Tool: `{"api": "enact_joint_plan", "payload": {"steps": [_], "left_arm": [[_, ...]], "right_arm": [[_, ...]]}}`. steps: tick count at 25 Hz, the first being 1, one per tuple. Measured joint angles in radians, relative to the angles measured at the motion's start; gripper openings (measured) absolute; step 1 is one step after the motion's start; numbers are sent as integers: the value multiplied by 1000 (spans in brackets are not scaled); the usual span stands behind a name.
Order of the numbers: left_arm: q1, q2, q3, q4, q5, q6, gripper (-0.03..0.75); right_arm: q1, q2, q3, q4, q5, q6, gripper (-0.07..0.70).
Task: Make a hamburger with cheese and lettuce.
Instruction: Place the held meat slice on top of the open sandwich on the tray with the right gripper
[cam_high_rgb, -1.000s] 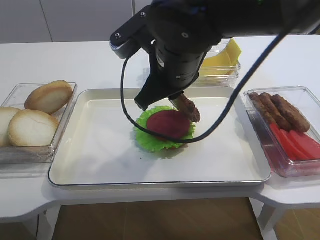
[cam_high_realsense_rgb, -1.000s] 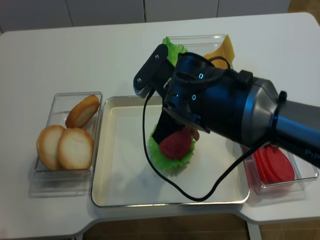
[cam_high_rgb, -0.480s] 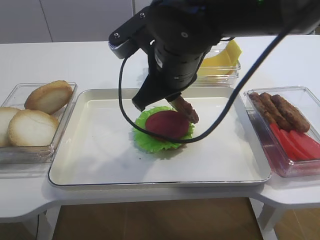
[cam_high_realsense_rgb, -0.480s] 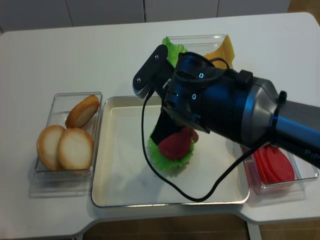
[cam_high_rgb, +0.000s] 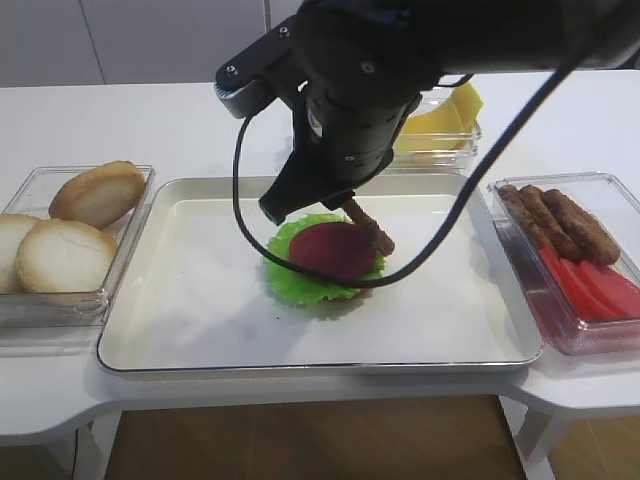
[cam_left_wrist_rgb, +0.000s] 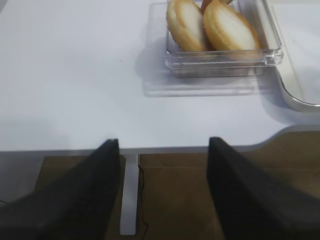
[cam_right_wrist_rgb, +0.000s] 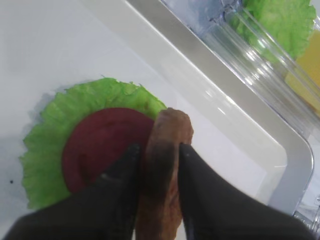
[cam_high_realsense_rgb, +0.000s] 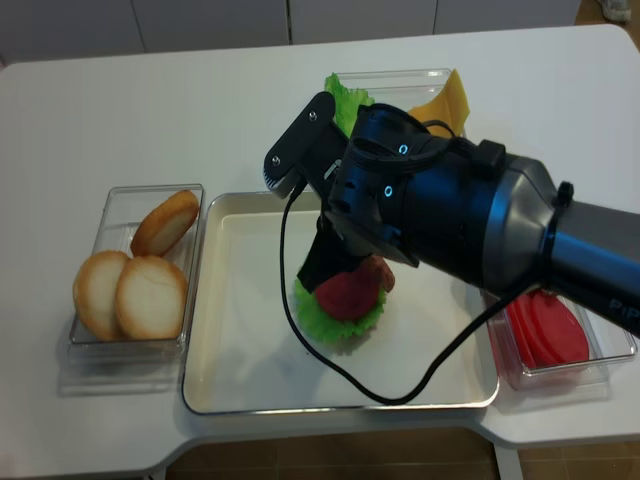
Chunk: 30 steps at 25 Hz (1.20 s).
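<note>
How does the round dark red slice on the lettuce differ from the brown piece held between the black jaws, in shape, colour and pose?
The round dark red slice is a flat disc; the brown piece is a round, flat patty seen edge-on. The slice is smooth and dark red; the piece is rough and brown. The slice lies flat on the frilly green lettuce leaf; the piece sits between the right gripper's jaws, its far end over the slice's edge. Both are above the white tray.
</note>
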Motion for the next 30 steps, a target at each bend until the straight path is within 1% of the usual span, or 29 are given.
{"api": "enact_joint_plan", "payload": {"steps": [4,15,21,23,26,30], "left_arm": [[0,0,0,0,0,0,416],[0,0,0,0,0,0,416],[0,0,0,0,0,0,416],[0,0,0,0,0,0,416],[0,0,0,0,0,0,416],[0,0,0,0,0,0,416]], "right_arm": [[0,0,0,23,-8,0,237],[0,0,0,161,-39,0,246],[0,0,0,172,-41,0,248],[0,0,0,159,-33,0,258],[0,0,0,150,-16,0,312],[0,0,0,149,1,0,435]]}}
